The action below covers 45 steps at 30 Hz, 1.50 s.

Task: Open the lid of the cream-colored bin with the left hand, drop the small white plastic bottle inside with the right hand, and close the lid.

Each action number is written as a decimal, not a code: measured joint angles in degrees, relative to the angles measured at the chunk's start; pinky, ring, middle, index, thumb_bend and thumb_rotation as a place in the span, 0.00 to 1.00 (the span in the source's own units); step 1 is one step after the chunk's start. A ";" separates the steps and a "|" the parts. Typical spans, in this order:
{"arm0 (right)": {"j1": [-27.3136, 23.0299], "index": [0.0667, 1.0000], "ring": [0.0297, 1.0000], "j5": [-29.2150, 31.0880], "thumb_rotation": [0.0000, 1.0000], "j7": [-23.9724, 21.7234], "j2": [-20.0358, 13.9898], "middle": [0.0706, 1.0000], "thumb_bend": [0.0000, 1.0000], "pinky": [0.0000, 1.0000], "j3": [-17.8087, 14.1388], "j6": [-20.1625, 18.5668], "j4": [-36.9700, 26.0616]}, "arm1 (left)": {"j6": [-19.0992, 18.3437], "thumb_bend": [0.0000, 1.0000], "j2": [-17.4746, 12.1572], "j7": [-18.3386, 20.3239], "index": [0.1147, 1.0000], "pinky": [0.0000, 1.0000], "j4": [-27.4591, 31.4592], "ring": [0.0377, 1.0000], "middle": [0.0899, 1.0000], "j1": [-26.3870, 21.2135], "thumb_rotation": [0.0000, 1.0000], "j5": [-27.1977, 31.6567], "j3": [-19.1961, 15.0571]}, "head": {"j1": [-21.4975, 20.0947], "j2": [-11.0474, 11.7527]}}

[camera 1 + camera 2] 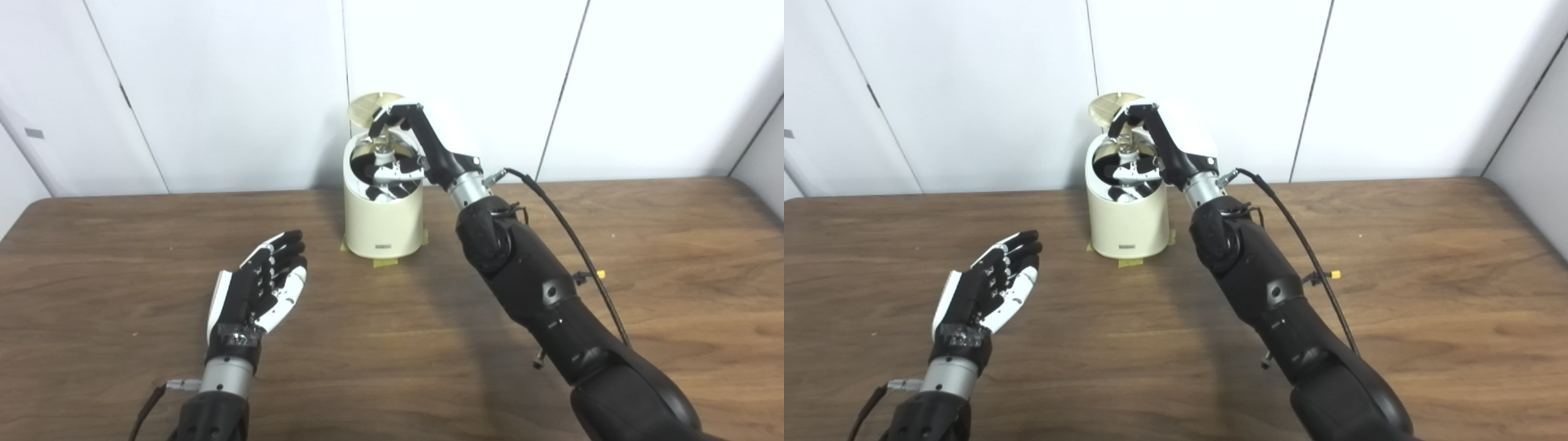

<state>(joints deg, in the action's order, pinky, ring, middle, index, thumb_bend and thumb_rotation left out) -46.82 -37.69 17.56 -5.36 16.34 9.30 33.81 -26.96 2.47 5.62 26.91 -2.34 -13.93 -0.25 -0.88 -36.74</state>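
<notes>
Hovering over the open cream-colored bin (383, 211), the right hand (422, 138) has its fingers curled down into the mouth. Lid (375, 106) stands flipped up behind the rim. Inside the bin I see black and white shapes; they are reflections of the fingers on a shiny inner wall, and the small white plastic bottle shows between the fingertips. As for the grip: fingers are bent, but whether they pinch the bottle or have let go is hidden from both views.

Left hand (260, 288) hovers palm-inward above the desk (643, 245), fingers spread, holding nothing, well apart from the bin. So the lid stays up on its own.

Risks, my read:
- Lid sits just beside the right hand's fingertips. Pulling the hand back and up carelessly could knock it shut on the fingers.
- If the bottle is held off-centre, it may catch on the rim and bounce onto the desk.
- Bin is only held by tape tabs (384, 262) at the base; a sideways push from the wrist could shift it.
- Closing needs the left hand to travel a long way in; collision with the right arm is possible if both move together.
</notes>
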 measured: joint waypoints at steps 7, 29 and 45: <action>0.07 0.46 0.56 1.39 0.13 0.03 0.08 0.56 0.52 0.50 -0.89 0.90 -0.83 | 0.00 0.23 0.00 0.05 0.81 0.79 0.00 0.82 0.79 0.00 0.31 -0.40 0.06 | -0.09 0.00; 9.61 0.46 0.40 7.01 0.00 -3.51 -2.15 0.45 0.52 0.35 -7.74 -0.77 -22.68 | 0.00 0.24 -1.65 1.40 0.81 0.80 -0.04 0.82 0.79 -0.03 0.30 0.61 -1.25 | -1.23 0.53; 27.88 0.46 0.50 21.50 0.01 -12.40 -1.70 0.45 0.52 0.45 -20.17 -19.38 -44.48 | 0.26 0.25 -7.24 0.76 0.81 0.75 -8.55 0.80 0.79 -10.68 0.37 6.50 -4.88 | -3.69 1.23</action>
<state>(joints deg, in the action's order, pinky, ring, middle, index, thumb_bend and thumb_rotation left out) -18.94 -16.19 5.16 -7.06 -3.83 -10.08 -10.67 -26.70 -4.78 6.38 18.36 -13.02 -7.43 -5.12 -4.57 -35.51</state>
